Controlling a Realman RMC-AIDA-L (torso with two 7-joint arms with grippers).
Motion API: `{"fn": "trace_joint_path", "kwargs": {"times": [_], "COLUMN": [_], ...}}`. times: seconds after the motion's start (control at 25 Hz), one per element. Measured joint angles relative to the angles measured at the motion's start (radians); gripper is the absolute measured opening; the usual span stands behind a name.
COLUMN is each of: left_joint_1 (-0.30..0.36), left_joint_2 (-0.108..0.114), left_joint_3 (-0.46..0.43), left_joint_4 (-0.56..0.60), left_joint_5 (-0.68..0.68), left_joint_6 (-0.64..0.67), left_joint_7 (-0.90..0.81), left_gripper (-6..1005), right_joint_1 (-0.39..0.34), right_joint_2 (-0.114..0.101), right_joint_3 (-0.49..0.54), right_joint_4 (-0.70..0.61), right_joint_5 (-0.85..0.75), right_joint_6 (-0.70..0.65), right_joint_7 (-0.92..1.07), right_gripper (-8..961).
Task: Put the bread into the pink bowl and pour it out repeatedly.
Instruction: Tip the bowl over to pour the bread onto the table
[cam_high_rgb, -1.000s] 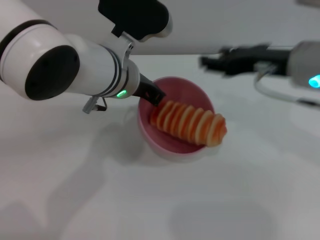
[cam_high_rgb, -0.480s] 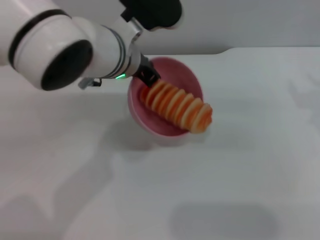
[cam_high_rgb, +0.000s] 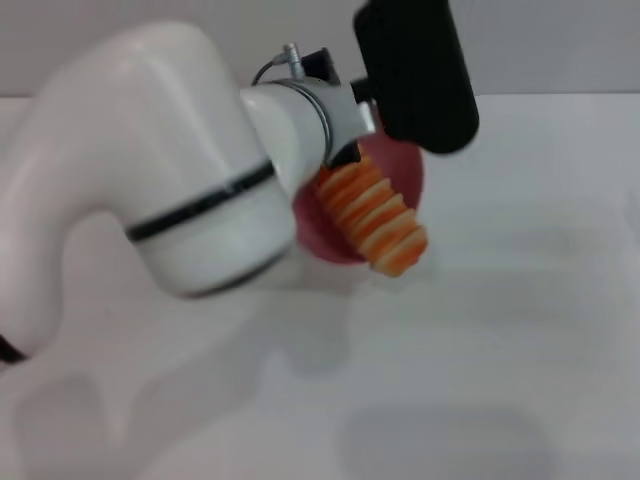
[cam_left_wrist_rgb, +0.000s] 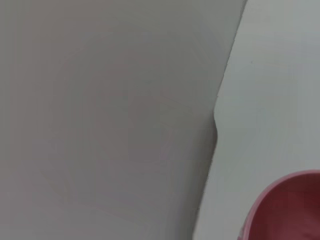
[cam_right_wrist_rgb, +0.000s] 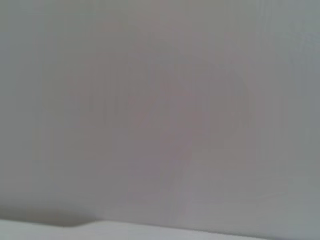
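Up close in the head view, the left arm (cam_high_rgb: 190, 190) fills the left half, its white elbow bent and its wrist reaching to the near rim of the pink bowl (cam_high_rgb: 405, 165). The left gripper (cam_high_rgb: 345, 150) is partly hidden behind wrist and bowl, its jaws clamped on the rim. Tipped steeply, the bowl hangs above the white surface (cam_high_rgb: 520, 300). The bread (cam_high_rgb: 378, 213), orange-and-tan ridged, slants out over the lower rim, one end jutting clear. The right arm is out of sight.
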Motion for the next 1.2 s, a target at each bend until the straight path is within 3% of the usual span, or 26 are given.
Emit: {"fn": "trace_joint_path", "kwargs": {"times": [0.32,0.84,1.04,1.2], "left_joint_1": [0.001,0.022,0.035,0.059], "left_joint_2": [-0.001,-0.001,-0.001,-0.001], "left_joint_3": [0.127,0.217,0.251,0.285], "left_joint_4": [0.004,0.014,0.020,0.033], "left_joint_5": [0.147,0.266,0.356,0.526], "left_joint_6": [0.006,0.014,0.016,0.022], "left_joint_7": [0.016,0.132,0.107,0.019], "left_gripper": [106,108,108,109], "right_joint_1": [0.007,0.024,0.030,0.035], "right_joint_2": [-0.003,-0.004,-0.004,-0.005], "right_joint_3": [-0.035,-0.045,-0.047,-0.047], "right_joint_4": [0.022,0.024,0.025,0.025], "right_joint_5": [0.002,0.006,0.008,0.009], "right_joint_6": [-0.024,-0.019,-0.019,-0.019], "right_joint_7": [-0.012,-0.005,-0.002,0.008], "right_gripper": [553,554,554,555]}}
